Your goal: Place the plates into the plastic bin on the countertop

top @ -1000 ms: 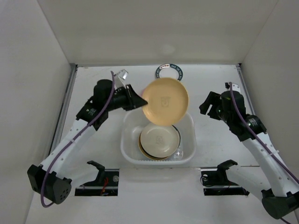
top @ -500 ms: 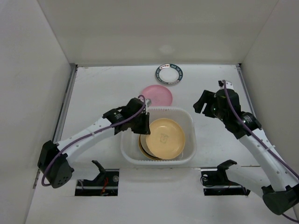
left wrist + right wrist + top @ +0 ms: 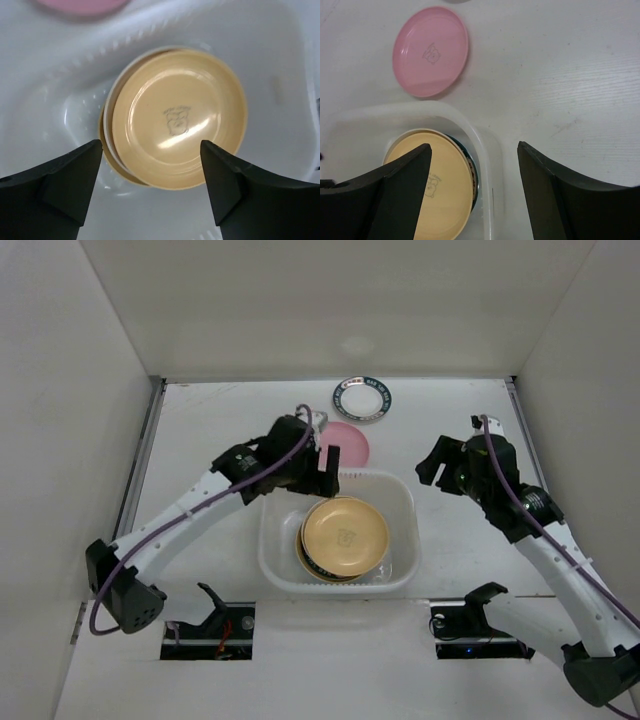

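Observation:
A yellow-orange plate [image 3: 345, 537] lies on top of a stack of plates inside the white plastic bin [image 3: 405, 530]. My left gripper [image 3: 322, 475] hovers open over the bin's back-left rim, holding nothing. In the left wrist view the same yellow-orange plate [image 3: 179, 117] lies free below the open left gripper [image 3: 151, 145]. A pink plate [image 3: 352, 443] lies on the countertop [image 3: 220, 430] just behind the bin, partly hidden by the left gripper. Further back sits a green-rimmed white plate [image 3: 362, 399]. My right gripper [image 3: 440, 465] stands open and empty beside the bin's right back corner.
White walls close in the countertop on the left, back and right. In the right wrist view the pink plate [image 3: 430, 50] lies beyond the bin rim [image 3: 485, 150], and the right gripper [image 3: 474, 145] hovers to the right of the bin.
My left gripper lowered the yellow-orange plate onto the stack in the bin, opened, let it go and pulled back toward the bin's rear-left rim. The right arm barely moved.

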`<move>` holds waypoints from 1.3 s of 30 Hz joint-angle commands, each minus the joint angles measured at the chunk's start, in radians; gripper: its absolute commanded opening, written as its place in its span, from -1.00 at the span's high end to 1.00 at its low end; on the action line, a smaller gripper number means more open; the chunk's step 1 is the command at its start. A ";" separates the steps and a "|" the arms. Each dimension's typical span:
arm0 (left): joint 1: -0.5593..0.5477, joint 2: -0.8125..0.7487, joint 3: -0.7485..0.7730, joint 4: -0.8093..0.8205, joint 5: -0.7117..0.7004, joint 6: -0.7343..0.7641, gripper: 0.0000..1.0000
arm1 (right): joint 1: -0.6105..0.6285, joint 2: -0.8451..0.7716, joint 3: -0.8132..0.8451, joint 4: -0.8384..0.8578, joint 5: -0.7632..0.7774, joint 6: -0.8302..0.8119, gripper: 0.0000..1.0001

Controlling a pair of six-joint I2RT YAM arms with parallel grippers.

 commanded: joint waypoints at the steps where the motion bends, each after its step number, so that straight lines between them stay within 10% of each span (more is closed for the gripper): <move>1: 0.101 -0.108 0.159 -0.010 0.016 0.028 -0.65 | -0.001 0.012 0.010 0.046 -0.002 0.004 -0.51; 12: 0.612 0.089 -0.032 0.436 0.378 -0.139 -0.68 | -0.004 0.025 -0.008 0.066 -0.004 0.004 -0.51; 24: 0.621 0.459 -0.019 0.751 0.476 -0.237 -0.59 | -0.026 -0.037 -0.053 0.043 -0.010 0.007 -0.51; 39: 0.569 0.686 0.124 0.646 0.430 -0.124 -0.49 | -0.036 -0.080 -0.076 0.035 -0.031 0.021 -0.51</move>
